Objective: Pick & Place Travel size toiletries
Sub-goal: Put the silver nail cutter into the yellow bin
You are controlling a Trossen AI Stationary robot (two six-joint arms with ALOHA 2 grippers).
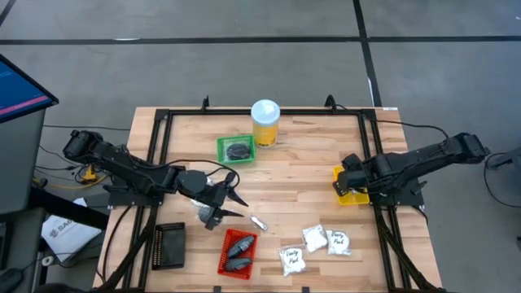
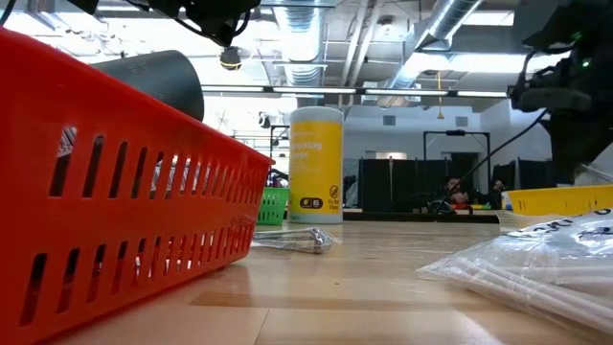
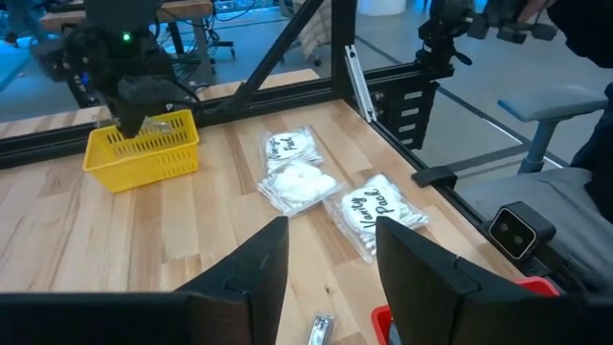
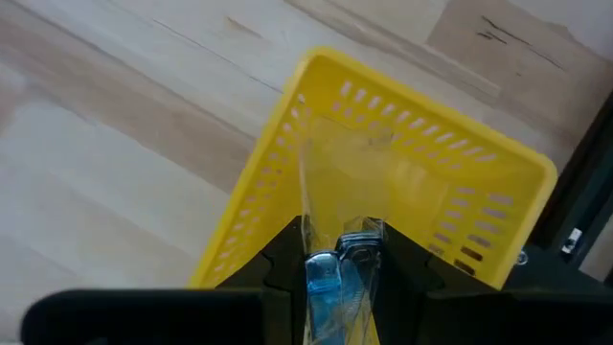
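The left arm reaches in from 9 o'clock. Its gripper (image 1: 230,198) hovers above the table with fingers (image 3: 251,273) apart and empty, just above the red tray (image 1: 225,262) at 6 o'clock, which holds dark elongated items. A wrapped nail clipper lies just right of it. Three white sachets (image 1: 315,238) sit at 5 o'clock. The right arm stretches in from 3 o'clock, its gripper (image 4: 342,257) over the yellow tray (image 4: 287,163), pinching a clear-wrapped item (image 4: 335,273).
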